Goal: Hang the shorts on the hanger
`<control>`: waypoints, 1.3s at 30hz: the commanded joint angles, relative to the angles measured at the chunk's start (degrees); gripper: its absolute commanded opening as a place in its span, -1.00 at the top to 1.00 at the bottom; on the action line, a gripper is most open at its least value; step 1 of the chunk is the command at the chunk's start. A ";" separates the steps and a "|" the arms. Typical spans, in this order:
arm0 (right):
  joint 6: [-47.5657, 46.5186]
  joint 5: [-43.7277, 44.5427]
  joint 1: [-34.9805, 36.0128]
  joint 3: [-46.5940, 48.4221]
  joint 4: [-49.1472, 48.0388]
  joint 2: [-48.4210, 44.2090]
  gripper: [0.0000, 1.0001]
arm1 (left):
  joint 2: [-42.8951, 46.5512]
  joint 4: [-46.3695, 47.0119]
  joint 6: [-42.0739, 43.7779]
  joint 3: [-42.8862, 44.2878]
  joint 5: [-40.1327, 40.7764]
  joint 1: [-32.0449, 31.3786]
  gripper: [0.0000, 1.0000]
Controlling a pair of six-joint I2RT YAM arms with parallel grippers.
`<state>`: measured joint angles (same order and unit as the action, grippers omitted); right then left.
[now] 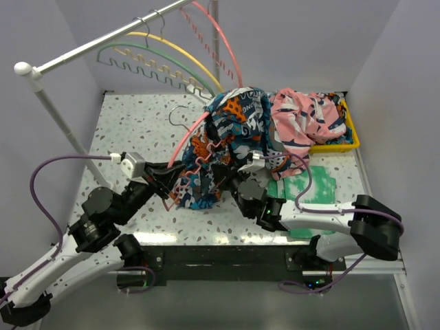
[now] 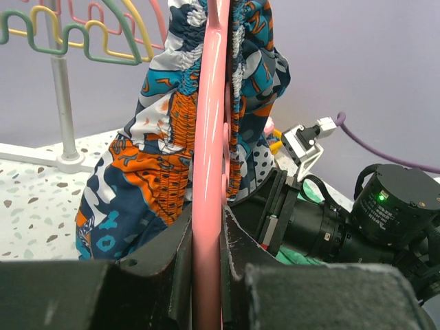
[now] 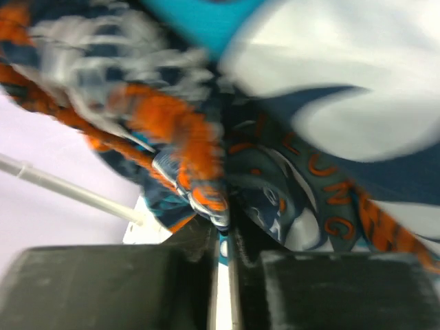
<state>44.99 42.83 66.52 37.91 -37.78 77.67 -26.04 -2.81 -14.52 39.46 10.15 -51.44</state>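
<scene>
The shorts (image 1: 234, 134), printed in teal, navy, orange and white, hang bunched over the pink hanger (image 1: 187, 141) above the table's middle. My left gripper (image 1: 173, 180) is shut on the hanger's lower end; in the left wrist view the pink bar (image 2: 208, 172) runs up between the jaws with the shorts' (image 2: 155, 165) gathered waistband on both sides of it. My right gripper (image 1: 223, 172) is shut on the shorts' fabric near their lower edge; the right wrist view is blurred and filled with the shorts (image 3: 289, 172). The hanger's metal hook (image 1: 177, 113) points left.
A rail (image 1: 103, 38) at the back left carries yellow (image 1: 172, 45), green (image 1: 148, 55) and another pink hanger (image 1: 220, 41). A yellow tray (image 1: 350, 134) at the back right holds a pink-white-navy garment (image 1: 306, 124). A green tie-dye cloth (image 1: 306, 185) lies behind my right arm.
</scene>
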 commanded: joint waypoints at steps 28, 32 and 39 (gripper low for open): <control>25.14 13.33 27.70 14.29 59.84 0.90 1.00 | -13.68 62.75 -18.52 -14.68 14.28 -1.55 1.00; 25.76 13.42 27.70 15.17 60.19 2.39 1.00 | -15.09 63.98 -16.69 -13.71 16.30 -3.22 1.00; 25.58 11.40 27.87 18.68 60.80 3.71 1.00 | -20.88 70.65 -9.92 -13.27 23.33 -8.49 1.00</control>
<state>68.36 57.76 92.58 53.89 19.07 79.24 -45.65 45.25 -29.08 22.46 23.94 -57.91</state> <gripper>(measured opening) 0.023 0.192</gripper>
